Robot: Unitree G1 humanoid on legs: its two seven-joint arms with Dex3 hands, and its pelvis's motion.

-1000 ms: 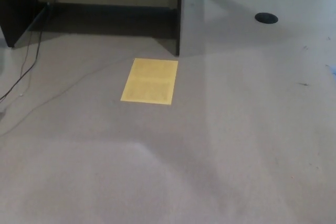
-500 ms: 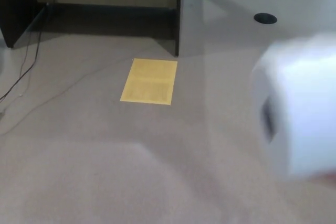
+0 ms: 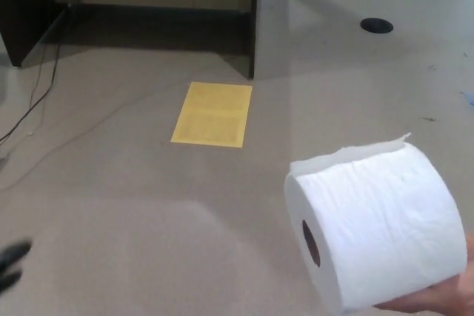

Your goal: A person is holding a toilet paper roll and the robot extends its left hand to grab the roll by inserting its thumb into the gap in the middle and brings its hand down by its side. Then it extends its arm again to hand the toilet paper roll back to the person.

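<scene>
One toilet paper roll (image 3: pixel 378 227), lower right, resting on a person's hand (image 3: pixel 437 300), core hole facing left. Left hand (image 3: pixel 11 263): blurred dark tips at lower-left edge, fingers' spread indeterminable, holding nothing. Right hand: absent. Grab, lowering and return all outstanding.

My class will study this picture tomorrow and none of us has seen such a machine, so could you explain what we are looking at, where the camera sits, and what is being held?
The camera sits on a humanoid robot's head and looks down at a grey floor. At the lower right, a person's hand holds up a white toilet paper roll, its hollow core facing left. At the far lower left edge, the black tips of the robot's left hand just enter; too little shows to tell whether it is open. The right hand is out of view. On the floor lie a yellow sheet and a thin cable; dark furniture stands behind.
</scene>
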